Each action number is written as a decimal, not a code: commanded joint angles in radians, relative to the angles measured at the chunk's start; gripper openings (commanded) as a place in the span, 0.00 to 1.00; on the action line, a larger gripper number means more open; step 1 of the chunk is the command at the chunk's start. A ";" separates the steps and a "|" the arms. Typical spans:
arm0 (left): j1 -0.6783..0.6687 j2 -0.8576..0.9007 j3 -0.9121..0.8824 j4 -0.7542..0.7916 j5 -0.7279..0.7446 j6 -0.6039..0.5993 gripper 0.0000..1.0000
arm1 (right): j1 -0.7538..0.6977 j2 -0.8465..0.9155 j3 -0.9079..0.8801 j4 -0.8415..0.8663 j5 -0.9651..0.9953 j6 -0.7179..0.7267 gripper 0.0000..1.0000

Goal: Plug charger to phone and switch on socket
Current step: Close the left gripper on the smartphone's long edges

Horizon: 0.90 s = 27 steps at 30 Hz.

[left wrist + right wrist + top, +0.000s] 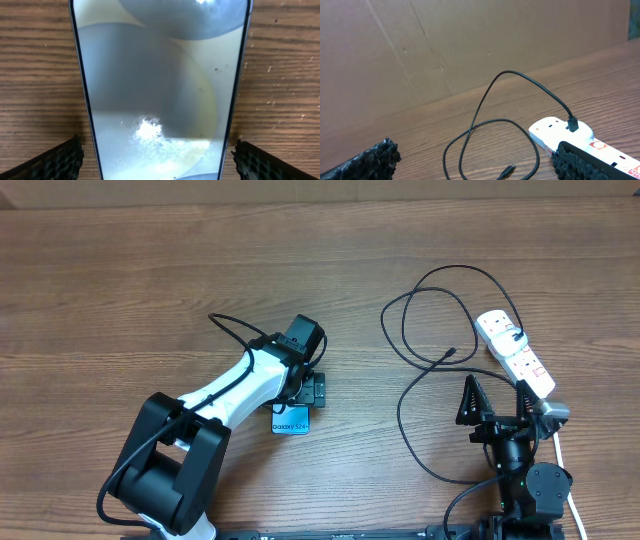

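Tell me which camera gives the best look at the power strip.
Overhead: the power strip shows almost full length at the table's right. The right wrist view catches only one end, with the black cable plugged in. The left wrist view shows none of it.

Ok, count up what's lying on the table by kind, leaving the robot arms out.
Phone: 1
Black charger cable: 1
White power strip: 1
Total: 3
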 commanded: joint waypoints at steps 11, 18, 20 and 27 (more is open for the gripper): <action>-0.002 0.026 -0.021 0.011 -0.013 -0.017 1.00 | 0.000 -0.008 -0.010 0.004 0.006 -0.001 1.00; -0.002 0.026 -0.021 -0.001 -0.010 -0.017 1.00 | 0.000 -0.008 -0.010 0.004 0.006 -0.001 1.00; -0.002 0.026 -0.021 -0.002 -0.010 -0.017 1.00 | 0.000 -0.008 -0.010 0.004 0.006 -0.001 1.00; -0.002 0.026 -0.021 0.001 0.035 -0.018 1.00 | 0.000 -0.008 -0.010 0.004 0.006 -0.001 1.00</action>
